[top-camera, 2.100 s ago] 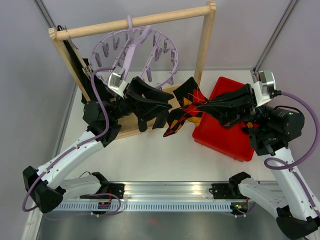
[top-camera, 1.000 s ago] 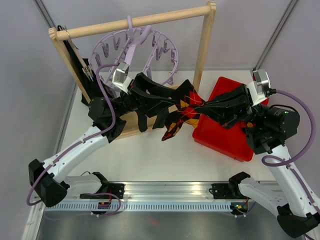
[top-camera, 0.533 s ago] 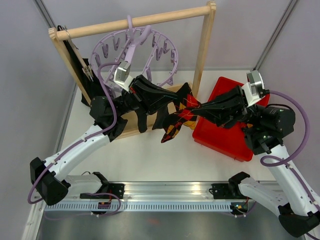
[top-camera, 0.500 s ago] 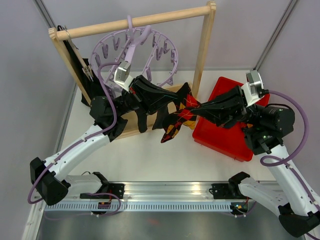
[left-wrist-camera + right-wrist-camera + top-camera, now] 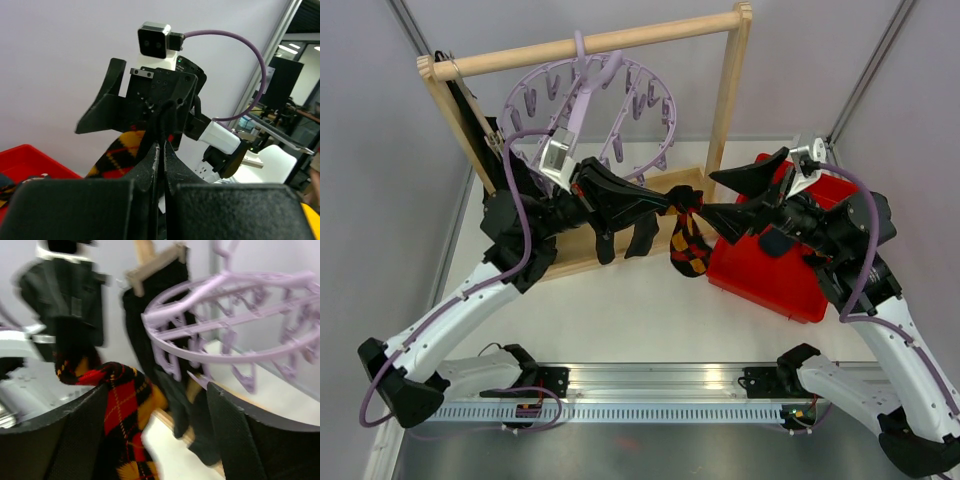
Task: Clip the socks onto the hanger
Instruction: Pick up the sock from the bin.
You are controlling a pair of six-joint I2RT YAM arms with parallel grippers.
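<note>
Sock [image 5: 688, 240], the argyle one, hangs limp just below and right of the hanger [image 5: 590, 100]. Its top is pinched by the left tool [image 5: 672, 207], whose fingers have just pressed together on the fabric. The left wrist view shows those fingers shut flat against each other, with the orange-and-black knit just beyond them. The right tool [image 5: 725, 198], clamped on the same sock a moment ago, has sprung wide apart and now holds nothing. It sits right of the hanger and faces the sock. The handover looks finished, so the left arm alone carries the sock. That probably frees the right arm to squeeze open a clip on the hanger's near rim. Black socks [image 5: 185, 405] seem to hang from that rim already, so a free clip is needed.
</note>
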